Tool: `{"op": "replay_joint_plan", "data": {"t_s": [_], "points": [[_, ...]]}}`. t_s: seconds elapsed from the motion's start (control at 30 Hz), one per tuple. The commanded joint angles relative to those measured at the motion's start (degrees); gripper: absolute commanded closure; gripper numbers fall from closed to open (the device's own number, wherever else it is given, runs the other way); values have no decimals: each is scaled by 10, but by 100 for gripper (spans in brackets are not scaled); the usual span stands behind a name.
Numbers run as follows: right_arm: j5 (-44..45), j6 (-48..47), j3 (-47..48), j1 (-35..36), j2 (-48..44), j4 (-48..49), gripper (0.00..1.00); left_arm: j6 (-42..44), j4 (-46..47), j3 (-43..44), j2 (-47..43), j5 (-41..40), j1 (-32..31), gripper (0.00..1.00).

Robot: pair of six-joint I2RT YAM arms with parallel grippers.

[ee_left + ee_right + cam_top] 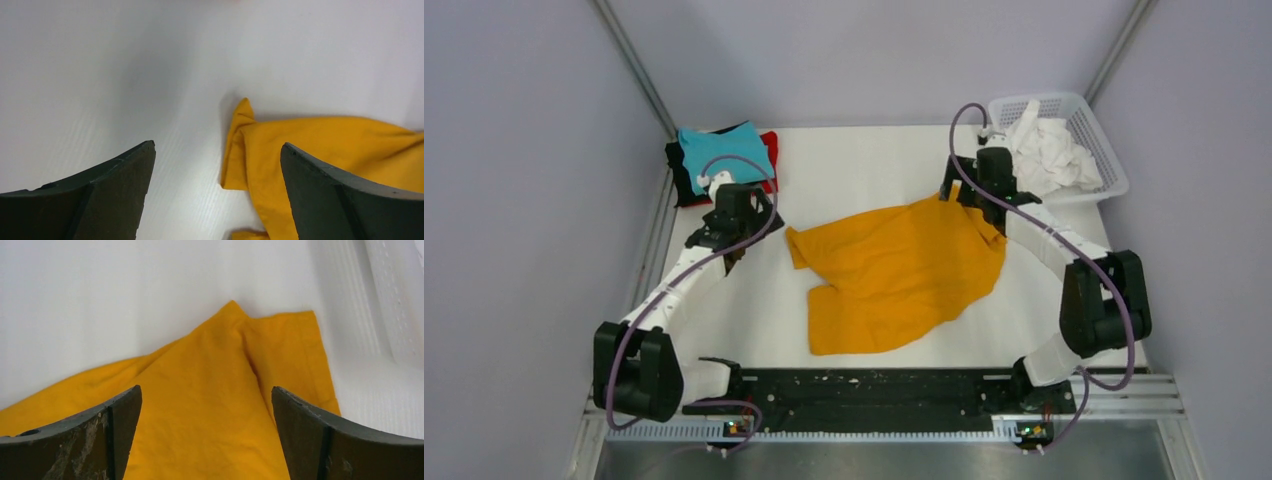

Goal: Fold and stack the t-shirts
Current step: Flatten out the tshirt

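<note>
White tabletop [864, 160] carried the orange shirt [899, 270] spread at its middle, long axis running near-left to far-right. The right gripper [205, 388] hung open over the shirt's far-right corner. The left gripper [217, 145], also open, sat just beside the left sleeve, with the cloth to its right. Both seemed clear of the fabric, though height was hard to judge. Folded shirts [724, 155] lay stacked far-left.

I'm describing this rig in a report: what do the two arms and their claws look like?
The left arm and right arm have white links, bulky black joints and a looping purple cable each. The left claw and right claw have dark wedge-shaped fingers; the right's look scuffed with pale marks.
</note>
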Motion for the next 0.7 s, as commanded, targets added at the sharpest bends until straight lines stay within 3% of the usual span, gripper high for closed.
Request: {"op": "replay_joint_plan", "data": {"t_s": [0.0, 0.13, 0.27, 0.5, 0.67], "points": [[-88, 20, -36, 45, -85, 7, 1, -3, 69, -8, 6, 183, -2, 1], [-153, 60, -146, 116, -120, 33, 1, -9, 89, -21, 32, 259, -2, 1], [-152, 77, -188, 245, -136, 71, 1, -22, 84, -56, 31, 227, -2, 1], [-94, -26, -54, 506, 2, 71, 1, -62, 61, -91, 16, 133, -2, 1], [-113, -48, 86, 563, 151, -22, 11, -57, 50, -94, 12, 105, 1, 1]]}}
